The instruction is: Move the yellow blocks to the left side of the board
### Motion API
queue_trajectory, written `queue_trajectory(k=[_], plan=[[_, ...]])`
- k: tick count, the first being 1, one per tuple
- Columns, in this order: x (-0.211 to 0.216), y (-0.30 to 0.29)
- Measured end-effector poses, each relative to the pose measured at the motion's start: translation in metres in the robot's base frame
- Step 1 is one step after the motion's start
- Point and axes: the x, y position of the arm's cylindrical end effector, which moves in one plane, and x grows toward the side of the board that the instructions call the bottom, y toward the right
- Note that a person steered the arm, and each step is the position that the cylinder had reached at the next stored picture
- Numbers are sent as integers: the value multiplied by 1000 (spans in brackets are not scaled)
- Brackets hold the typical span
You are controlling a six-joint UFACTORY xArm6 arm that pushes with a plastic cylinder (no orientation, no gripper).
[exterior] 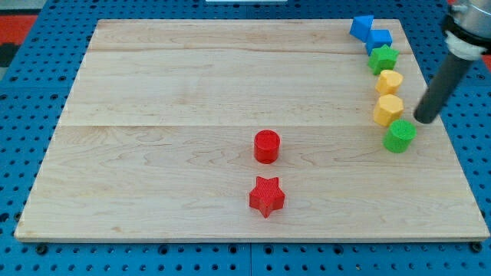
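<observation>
My tip (424, 120) is resting on the surface (169, 169) near its right edge, just to the view's right of the lower yellow block (388, 110) and just above the green cylinder (400, 136). There is no gripper on this arm, only the rod, so nothing is opening or closing.

Both task blocks are sitting in a tight column by the right edge: the upper yellow block (390, 81) is lying just below the green star-like block (383, 58), with the lower yellow one beneath it and the green cylinder closing the row. Two blue blocks (370, 34) are crowding the top right corner.

The risk, as I judge it, is coming from this crowding. A leftward push here is likely to be catching the green cylinder too, or striking the lower yellow block off-centre so it spins away from the rod. The red cylinder (267, 146) and red star (266, 196) are waiting mid-surface, where a long push may be running into them.
</observation>
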Motion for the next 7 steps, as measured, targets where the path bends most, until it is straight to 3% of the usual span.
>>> queue_trajectory(k=[2,5,6,7], plan=[[-20,-126],[6,-134],[6,-174],[11,-160]])
